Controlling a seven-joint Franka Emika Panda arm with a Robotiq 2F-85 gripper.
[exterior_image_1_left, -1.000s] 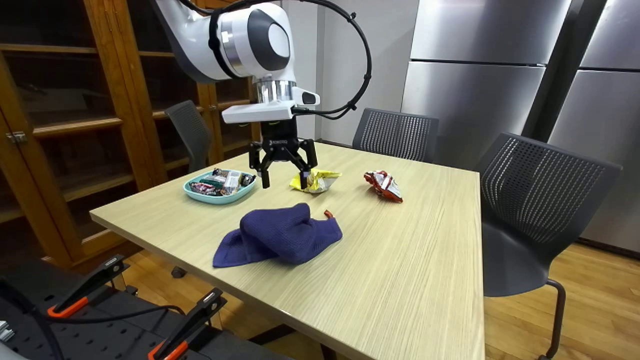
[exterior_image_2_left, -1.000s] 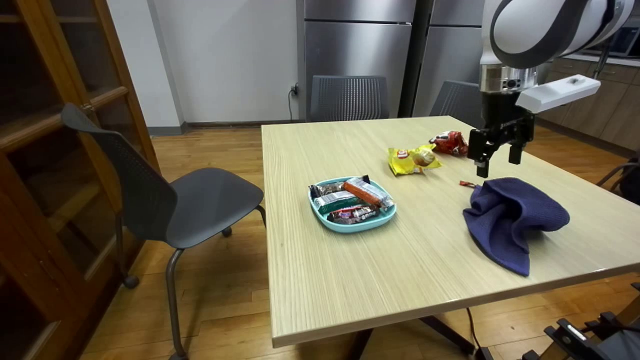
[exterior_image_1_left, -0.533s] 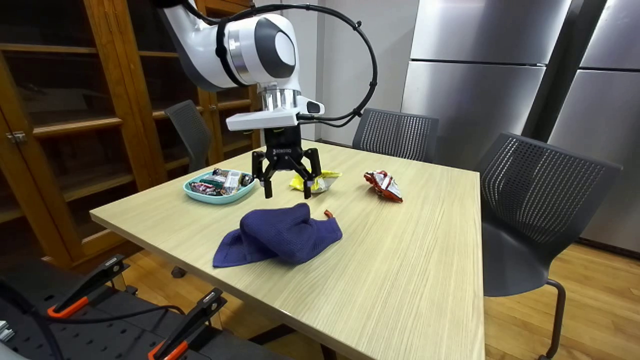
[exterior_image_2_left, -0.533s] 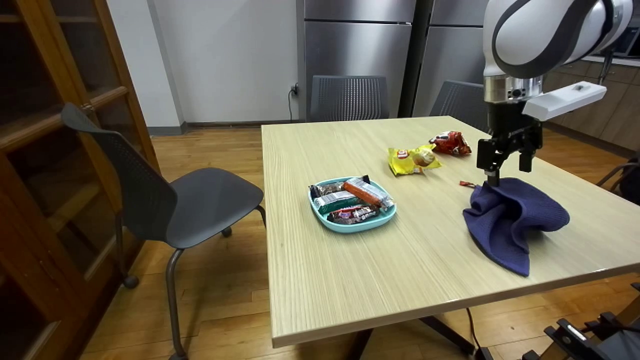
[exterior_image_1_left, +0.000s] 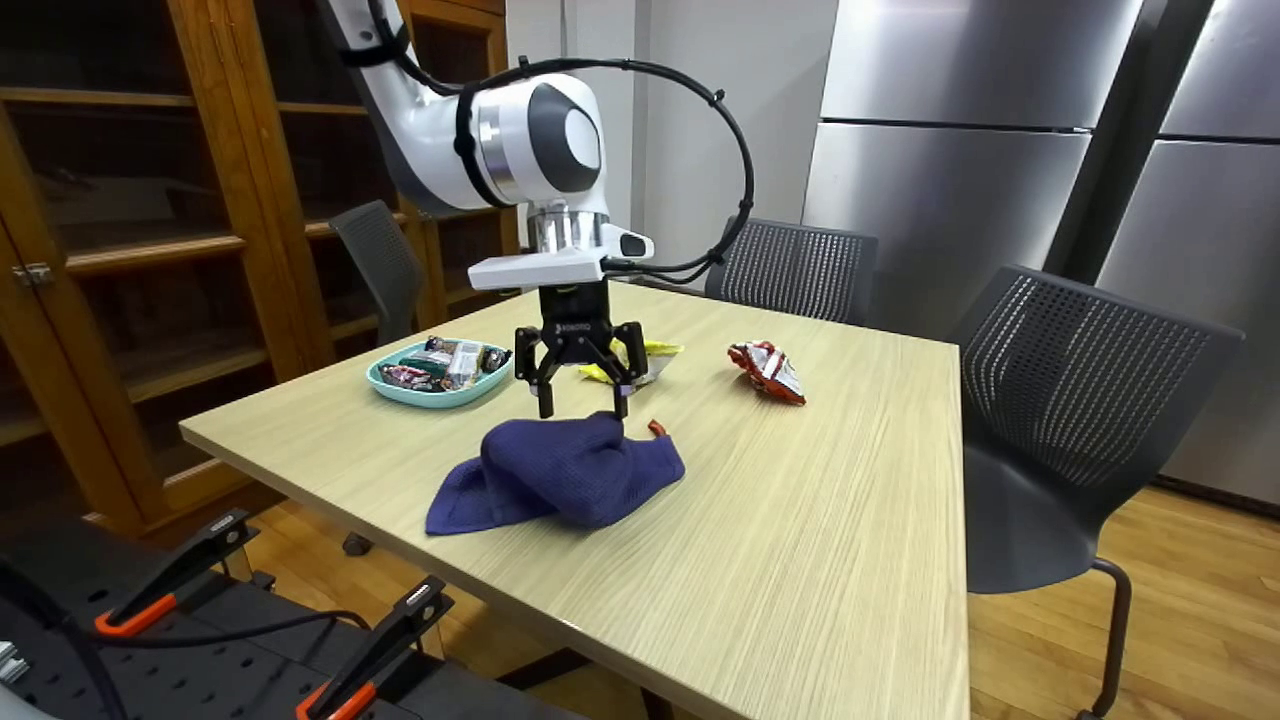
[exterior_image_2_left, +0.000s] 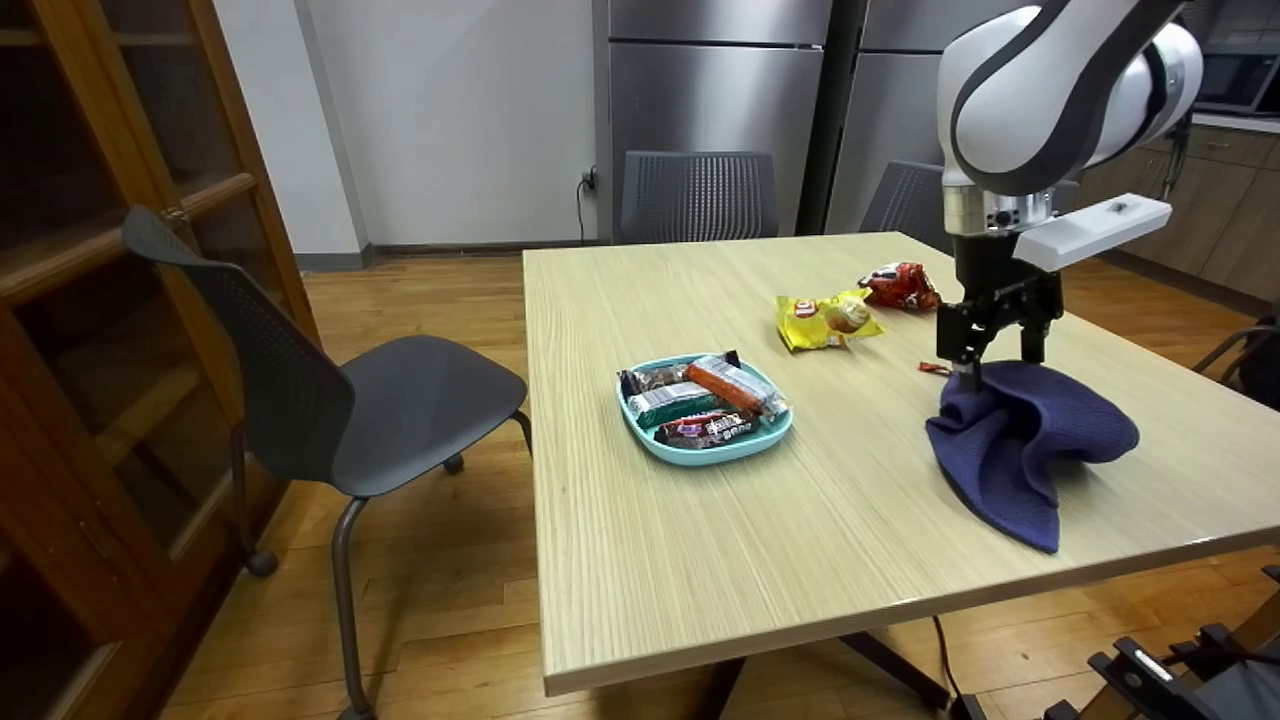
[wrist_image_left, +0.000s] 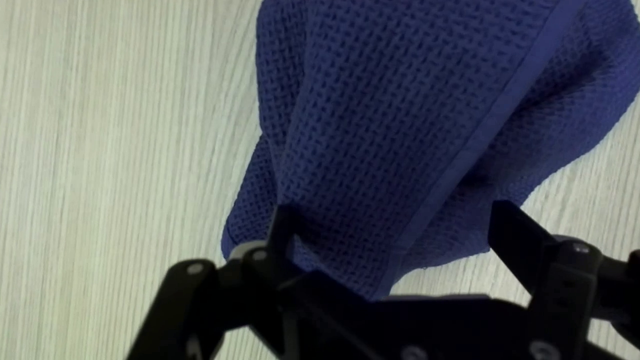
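A crumpled dark blue woven towel lies on the table, raised in folds; it is also visible in an exterior view as the blue cloth. My gripper points down over its far part, jaws wide apart. In the wrist view, the towel spreads under and between the two fingertips of the gripper. One finger seems to touch the fabric, while the opposite one hangs over the towel's edge. Nothing is gripped. A small orange-red bit pokes out beside the towel.
A turquoise tray carries several wrapped bars. Behind the gripper lie a yellow snack bag and a red snack bag. Grey chairs surround the wooden table, whose near edge runs close to the towel.
The arm has come down, bringing the open gripper from above the towel to its folds. The towel's top looks slightly pressed; the tray and bags have stayed put.
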